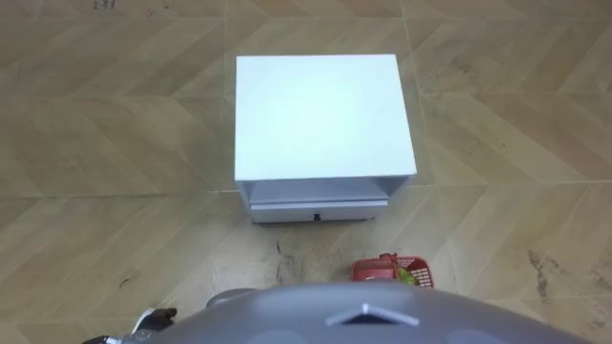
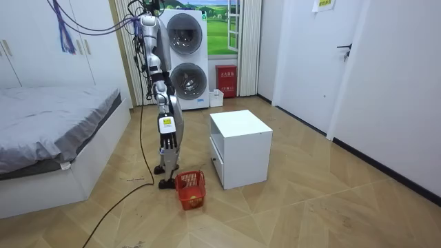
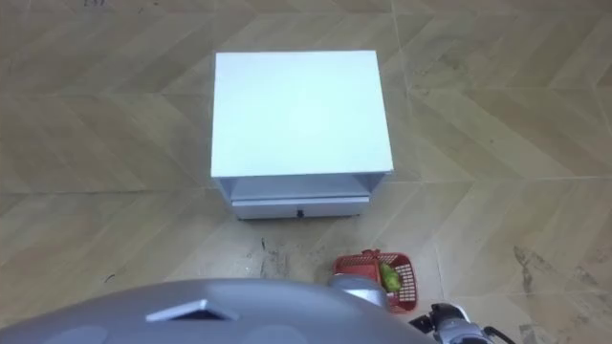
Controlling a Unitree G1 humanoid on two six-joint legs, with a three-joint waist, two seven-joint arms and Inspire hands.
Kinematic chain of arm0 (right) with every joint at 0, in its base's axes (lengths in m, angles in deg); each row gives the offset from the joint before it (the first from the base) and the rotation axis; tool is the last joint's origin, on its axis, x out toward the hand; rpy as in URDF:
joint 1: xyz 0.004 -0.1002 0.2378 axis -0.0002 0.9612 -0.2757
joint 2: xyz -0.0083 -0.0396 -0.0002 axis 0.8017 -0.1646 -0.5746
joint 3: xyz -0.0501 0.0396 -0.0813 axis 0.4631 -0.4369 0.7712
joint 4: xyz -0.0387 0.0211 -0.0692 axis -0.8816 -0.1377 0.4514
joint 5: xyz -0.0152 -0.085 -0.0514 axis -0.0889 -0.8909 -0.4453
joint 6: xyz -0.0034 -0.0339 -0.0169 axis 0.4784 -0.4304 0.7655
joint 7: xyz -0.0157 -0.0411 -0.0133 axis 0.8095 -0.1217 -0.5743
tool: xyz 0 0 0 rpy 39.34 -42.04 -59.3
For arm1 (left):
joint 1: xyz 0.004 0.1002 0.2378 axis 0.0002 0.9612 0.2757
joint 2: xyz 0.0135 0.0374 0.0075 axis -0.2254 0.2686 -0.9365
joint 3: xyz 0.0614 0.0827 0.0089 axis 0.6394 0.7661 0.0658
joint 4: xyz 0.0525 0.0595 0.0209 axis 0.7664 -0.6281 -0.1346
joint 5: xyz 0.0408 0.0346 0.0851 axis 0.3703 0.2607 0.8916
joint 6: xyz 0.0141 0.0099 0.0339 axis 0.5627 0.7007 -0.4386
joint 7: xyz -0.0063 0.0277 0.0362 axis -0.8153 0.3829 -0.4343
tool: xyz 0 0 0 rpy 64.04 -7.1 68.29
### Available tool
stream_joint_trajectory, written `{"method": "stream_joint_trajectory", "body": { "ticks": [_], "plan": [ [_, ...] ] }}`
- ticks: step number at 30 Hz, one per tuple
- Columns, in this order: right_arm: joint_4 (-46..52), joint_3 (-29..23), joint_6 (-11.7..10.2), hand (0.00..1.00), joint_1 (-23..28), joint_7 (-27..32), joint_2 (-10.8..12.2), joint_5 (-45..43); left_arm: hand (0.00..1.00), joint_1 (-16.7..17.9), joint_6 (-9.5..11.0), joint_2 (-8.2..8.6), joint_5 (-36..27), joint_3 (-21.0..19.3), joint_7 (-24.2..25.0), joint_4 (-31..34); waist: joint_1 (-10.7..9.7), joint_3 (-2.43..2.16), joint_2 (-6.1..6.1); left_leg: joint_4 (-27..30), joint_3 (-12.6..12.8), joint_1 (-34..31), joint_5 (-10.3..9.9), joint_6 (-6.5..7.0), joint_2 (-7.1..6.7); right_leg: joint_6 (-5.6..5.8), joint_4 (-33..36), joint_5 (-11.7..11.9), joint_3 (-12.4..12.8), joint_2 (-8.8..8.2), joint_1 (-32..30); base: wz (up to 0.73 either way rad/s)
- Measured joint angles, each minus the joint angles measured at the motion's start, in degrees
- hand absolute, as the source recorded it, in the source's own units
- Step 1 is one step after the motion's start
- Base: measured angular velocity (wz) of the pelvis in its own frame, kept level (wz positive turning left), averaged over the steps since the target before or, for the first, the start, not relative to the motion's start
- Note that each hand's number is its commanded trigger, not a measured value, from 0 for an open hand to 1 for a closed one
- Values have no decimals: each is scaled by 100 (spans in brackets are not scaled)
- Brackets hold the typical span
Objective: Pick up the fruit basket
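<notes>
Spotter: While your robot stands upright on the wood floor (image 2: 310,207) between the bed (image 2: 48,124) and the white cabinet (image 2: 238,148), the basket (image 2: 191,189) sits on the floor right by its feet.

Operator: And from the head camera?

Spotter: You look straight down on the cabinet's flat white top. On the side that faces you there is an open shelf with a drawer (image 1: 318,208) under it. The basket is red. It lies on the floor between you and the cabinet, off toward your right and apart from the cabinet. Your chest hides its near edge. A green fruit (image 3: 390,277) lies inside it.

Operator: Has either hand got it?

Spotter: No, the basket rests on the floor by itself. Your right hand (image 3: 459,327) comes in at the lower right corner of the eye view, just beside the basket there. But the room view has you standing straight, with the basket down at floor level. So little of that hand shows that you cannot tell whether it is open or closed. Your left hand (image 1: 151,319) shows at the bottom left edge, well apart from the basket, and its state is just as unclear.

Operator: What is behind the robot?

Spotter: Two stacked washing machines (image 2: 186,58) stand against the far wall, with a small red box (image 2: 226,81) just beside them.
</notes>
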Motion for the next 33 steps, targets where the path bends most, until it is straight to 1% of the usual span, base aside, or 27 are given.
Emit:
{"method": "stream_joint_trajectory", "body": {
  "ticks": [3,7,11,17,23,26,30,31,32,33],
  "plan": [
    [-4,5,-43,0,2,-1,2,1,0,16,22,-1,1,0,-7,1,-6,4,23,0,-31,-3,0,0,-4,1,-2,-1,-38,-7,6,5],
    [-9,51,-96,0,-9,13,1,2,0,15,55,-2,-2,0,-38,1,6,6,21,-5,-28,-17,3,-5,-4,1,-3,-1,-37,-6,8,0],
    [-9,43,-111,0,-7,97,-1,87,0,12,62,-7,-12,-3,-103,1,9,2,28,-5,-9,-14,3,-5,-4,1,-2,-1,-27,-6,10,-1],
    [-8,48,-205,0,17,140,0,251,0,44,107,3,-10,1,-129,0,5,-1,39,-2,5,1,3,-4,-5,1,7,-1,-19,-9,15,0],
    [-3,39,-223,0,20,243,0,305,0,118,225,10,-5,-5,-179,-1,2,2,73,-2,-12,0,3,-4,-13,1,10,-1,-41,-21,19,1],
    [11,38,-224,0,13,241,0,321,0,148,241,25,-8,-5,-240,-1,0,0,94,-2,-21,-25,3,-3,-19,2,40,-2,-46,-29,-22,1],
    [92,27,-216,0,-5,242,-1,313,0,119,241,23,-4,-14,-245,-7,-12,-13,117,70,-20,-208,1,4,-34,-1,304,-35,-72,-89,-295,0],
    [110,22,-215,0,3,242,0,311,0,110,246,23,-3,-22,-245,-7,-11,-9,123,89,-19,-229,1,5,-40,-4,364,-45,-75,-95,-334,-3],
    [134,14,-216,0,9,241,-1,300,0,97,263,23,4,-22,-244,-24,-15,-22,140,107,-18,-268,0,10,-60,-3,510,-78,-61,-129,-441,0],
    [162,-48,-215,0,13,234,-1,290,0,93,282,23,-6,-23,-233,-23,-32,-11,118,196,-16,-328,-6,21,-100,23,687,-133,-67,-210,-541,0]
  ]
}}
